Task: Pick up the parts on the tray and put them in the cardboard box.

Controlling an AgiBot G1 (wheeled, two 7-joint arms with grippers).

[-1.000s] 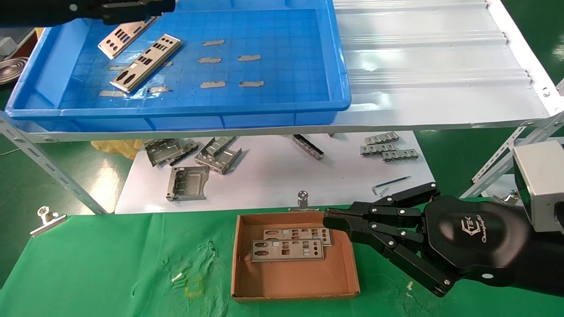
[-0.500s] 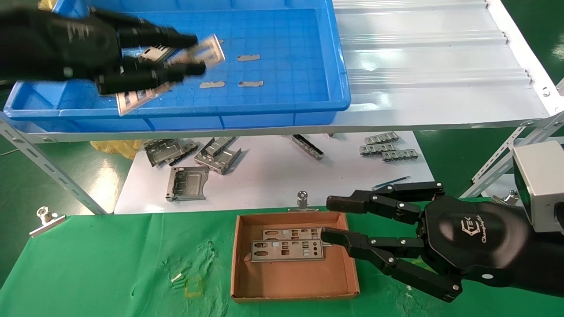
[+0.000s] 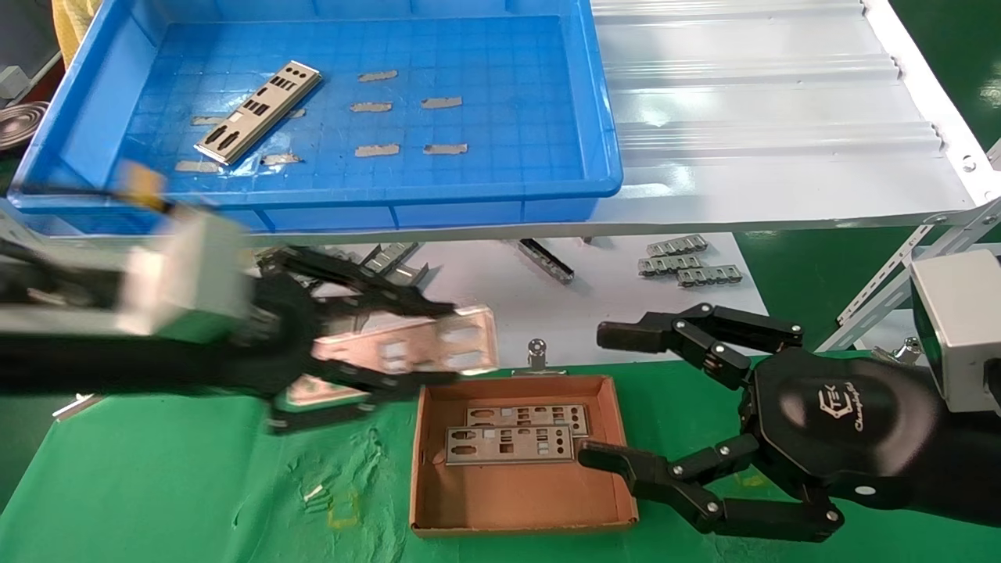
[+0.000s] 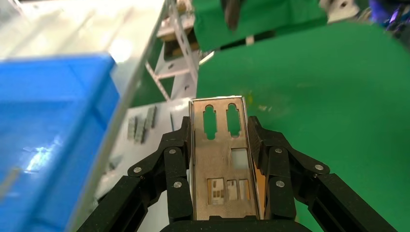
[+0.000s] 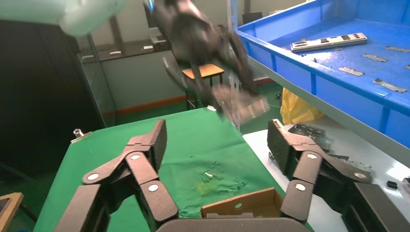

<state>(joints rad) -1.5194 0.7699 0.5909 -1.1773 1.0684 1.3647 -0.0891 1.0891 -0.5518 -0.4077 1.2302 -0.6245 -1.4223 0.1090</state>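
Note:
My left gripper (image 3: 442, 344) is shut on a silver-grey punched plate (image 3: 422, 349) and holds it in the air just left of and above the cardboard box (image 3: 516, 496). In the left wrist view the plate (image 4: 222, 159) lies between both fingers. Two plates (image 3: 512, 434) lie in the box. One more plate (image 3: 258, 112) lies at the left of the blue tray (image 3: 438, 191). My right gripper (image 3: 606, 395) is open wide at the box's right side, empty; the right wrist view shows its spread fingers (image 5: 154, 145) over the box.
The tray sits on a white ribbed shelf (image 3: 766, 109). Bent grey brackets (image 3: 332, 324) and small ridged strips (image 3: 688, 262) lie on the white board below. A green cloth (image 3: 195, 485) covers the table. A metal clip (image 3: 536, 353) stands behind the box.
My left gripper has carried a plate from the tray down to beside the box. My right gripper has opened wider beside the box.

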